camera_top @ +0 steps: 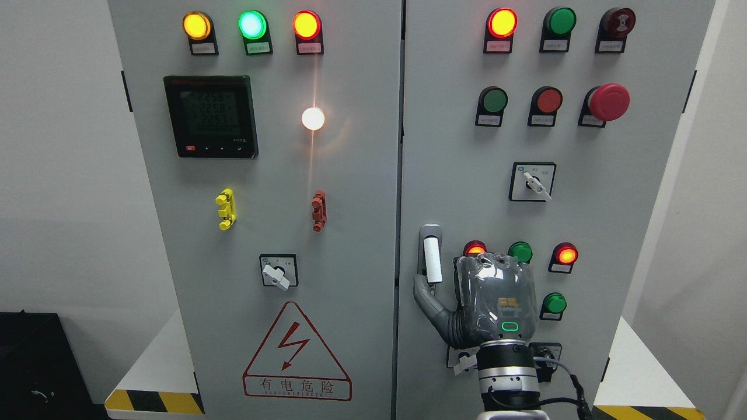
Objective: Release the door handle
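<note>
A: Where is the door handle (431, 256)?
B: On the right cabinet door (630, 233), at its left edge, lower half. White grip, upright, in a grey recess.

A: And the right hand (487, 303)?
B: Arm enters bottom edge, right of centre. The hand sits at about 4 o'clock from the handle, back of hand to camera. Thumb (425, 297) points up toward 11 o'clock, its tip just below the handle's lower end; contact unclear.

A: Hand state?
B: Fingers hidden behind the palm; cannot tell. It does not wrap the handle.

A: Left door (350, 233)?
B: Shut.
</note>
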